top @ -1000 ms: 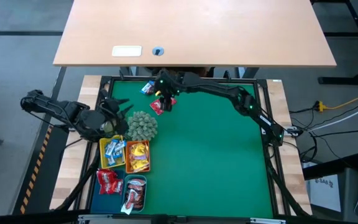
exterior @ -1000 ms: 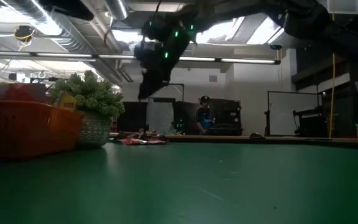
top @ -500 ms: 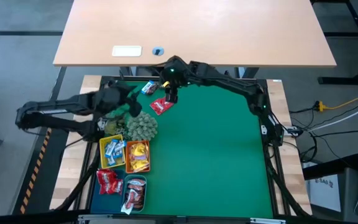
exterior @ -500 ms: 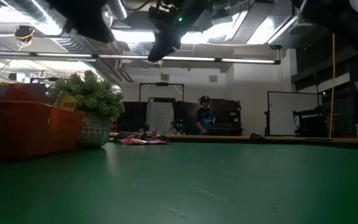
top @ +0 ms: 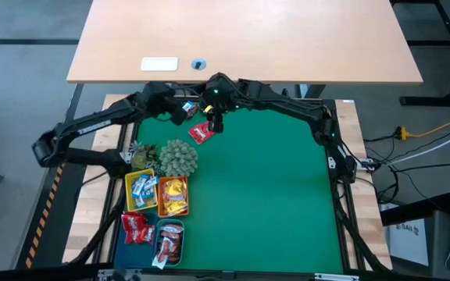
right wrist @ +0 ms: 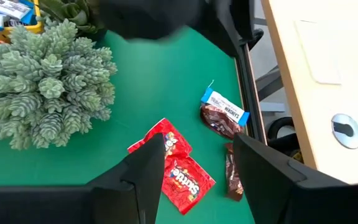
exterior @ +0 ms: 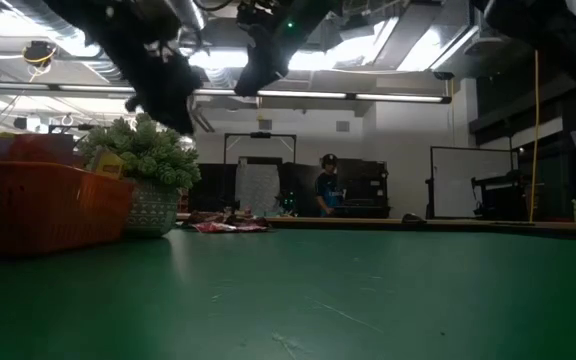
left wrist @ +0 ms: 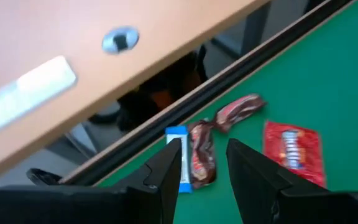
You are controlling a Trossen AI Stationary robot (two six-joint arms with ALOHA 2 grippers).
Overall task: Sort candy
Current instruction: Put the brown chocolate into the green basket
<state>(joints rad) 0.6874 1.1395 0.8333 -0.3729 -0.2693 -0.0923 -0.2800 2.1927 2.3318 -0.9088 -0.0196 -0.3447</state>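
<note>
Most candy sits sorted in my four trays [top: 156, 193] by the plant [top: 178, 158]. Four pieces are left at the far edge: a red packet [right wrist: 178, 169], a blue-white one [right wrist: 225, 106], two brown bars [left wrist: 202, 158]. My left claw [left wrist: 202, 163] and right claw [right wrist: 199, 163] hang open above them, holding nothing.

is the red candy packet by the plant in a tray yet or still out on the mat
Out. The red packet lies flat on the green mat, beside the plant, in no tray.
</note>
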